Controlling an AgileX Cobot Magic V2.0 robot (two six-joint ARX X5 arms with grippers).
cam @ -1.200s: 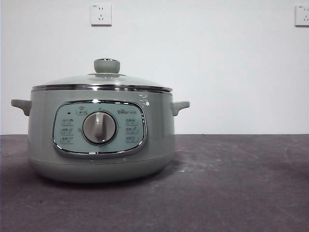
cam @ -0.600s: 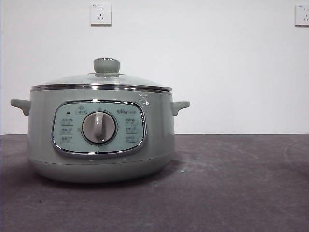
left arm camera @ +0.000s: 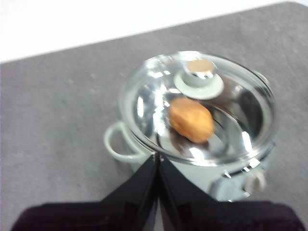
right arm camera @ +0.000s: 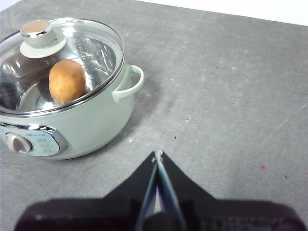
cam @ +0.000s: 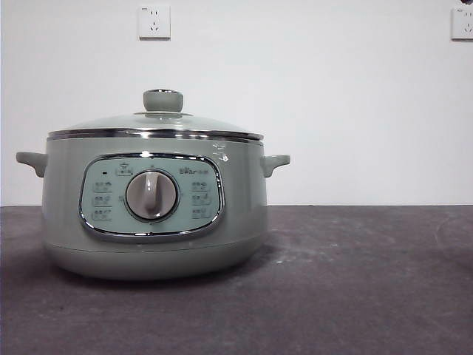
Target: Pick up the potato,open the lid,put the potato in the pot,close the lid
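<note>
The potato (left arm camera: 191, 119) lies inside the pot (cam: 154, 203), on its shiny metal floor, seen through the glass of the lid (cam: 155, 122). The lid sits closed on the pot, its chrome rim flush all round and its sage-green knob (cam: 162, 100) upright at the centre. The pot stands on the dark grey worktop (cam: 355, 281), left of the middle in the front view, its control panel and grey dial (cam: 151, 195) facing the camera, a small handle on each side. The left pincer (left arm camera: 157, 159) is held back on the near side of the pot, its two black jaws pressed together and holding nothing. The right pincer (right arm camera: 157, 155) is over bare worktop, apart from the pot, its jaws likewise closed and empty. Two wall sockets (cam: 154, 21) show on the white wall behind.
</note>
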